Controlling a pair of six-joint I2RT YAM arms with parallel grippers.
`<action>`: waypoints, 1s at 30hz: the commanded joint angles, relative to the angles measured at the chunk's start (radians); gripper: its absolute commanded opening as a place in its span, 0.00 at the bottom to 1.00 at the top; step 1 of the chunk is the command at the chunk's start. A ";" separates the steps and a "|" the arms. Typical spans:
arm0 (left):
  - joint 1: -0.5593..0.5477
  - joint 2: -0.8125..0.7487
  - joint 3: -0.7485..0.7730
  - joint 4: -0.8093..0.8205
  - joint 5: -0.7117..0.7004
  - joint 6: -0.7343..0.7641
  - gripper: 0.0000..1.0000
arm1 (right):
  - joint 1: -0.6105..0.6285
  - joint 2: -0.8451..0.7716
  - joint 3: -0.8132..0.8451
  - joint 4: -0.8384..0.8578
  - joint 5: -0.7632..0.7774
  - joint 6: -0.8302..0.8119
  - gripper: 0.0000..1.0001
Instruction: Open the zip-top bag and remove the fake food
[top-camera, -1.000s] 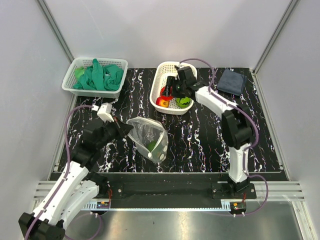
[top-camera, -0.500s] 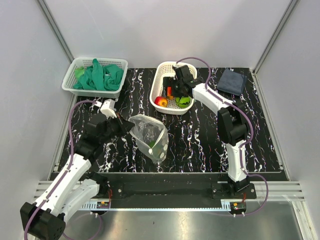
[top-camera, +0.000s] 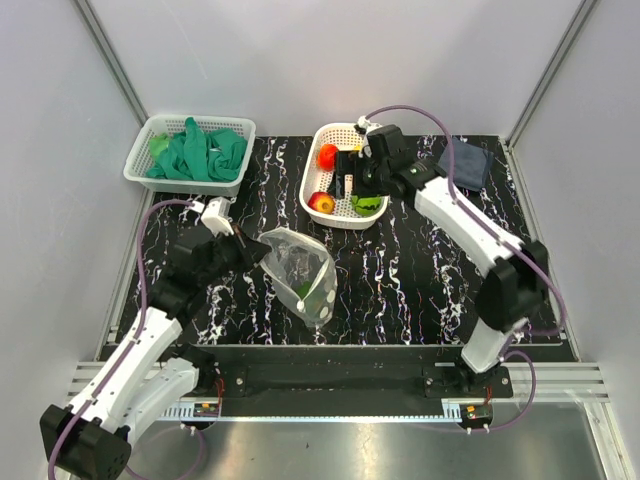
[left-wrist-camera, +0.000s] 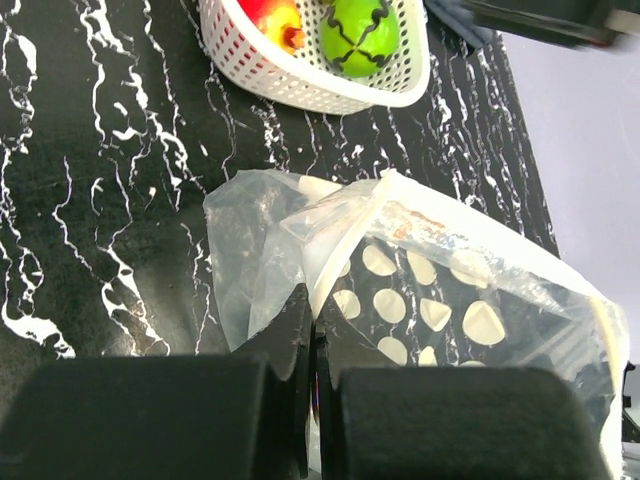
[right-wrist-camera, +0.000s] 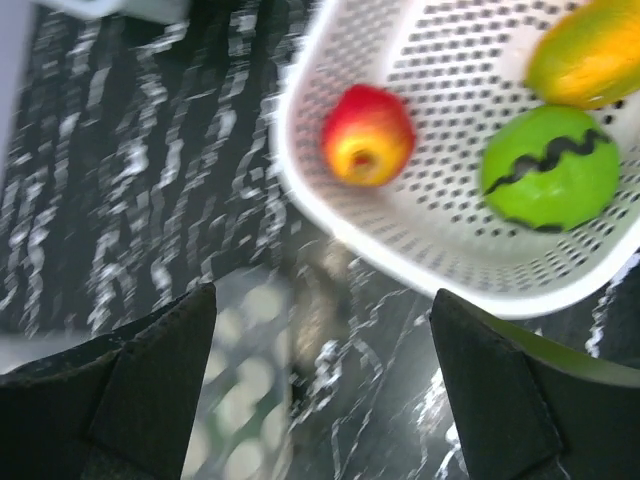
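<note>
Zip-top bag (top-camera: 298, 268): clear and crumpled, lying centre-left on the black marbled bench (top-camera: 400, 290), just in front of the white basket (top-camera: 310, 180). One edge is lifted toward the left claw.
Left claw (top-camera: 252, 256): clamped tight on the bag's edge film. In the wrist view the fingers meet, with plastic between them.
Right claw (top-camera: 357, 180): spread wide, nothing between the fingers, hanging over the white basket.
Fake food: red-yellow apple (right-wrist-camera: 367, 134), green round piece (right-wrist-camera: 550, 168), orange-yellow piece (right-wrist-camera: 590, 55) and second red piece (top-camera: 328, 154) are all in the white basket. One green piece (top-camera: 303, 291) shows inside the bag.
Other: basket (top-camera: 190, 150) with green cloth, far left. Dark grey cloth (top-camera: 462, 163), far right.
</note>
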 joint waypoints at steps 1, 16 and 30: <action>0.002 -0.021 0.065 0.059 0.026 -0.008 0.00 | 0.125 -0.191 -0.051 -0.065 -0.048 0.001 0.93; 0.002 0.014 0.077 0.093 0.050 -0.016 0.00 | 0.487 -0.191 0.008 -0.174 0.039 0.223 0.46; 0.002 0.019 0.063 0.068 0.113 0.007 0.00 | 0.490 -0.064 -0.015 -0.209 0.148 0.225 0.34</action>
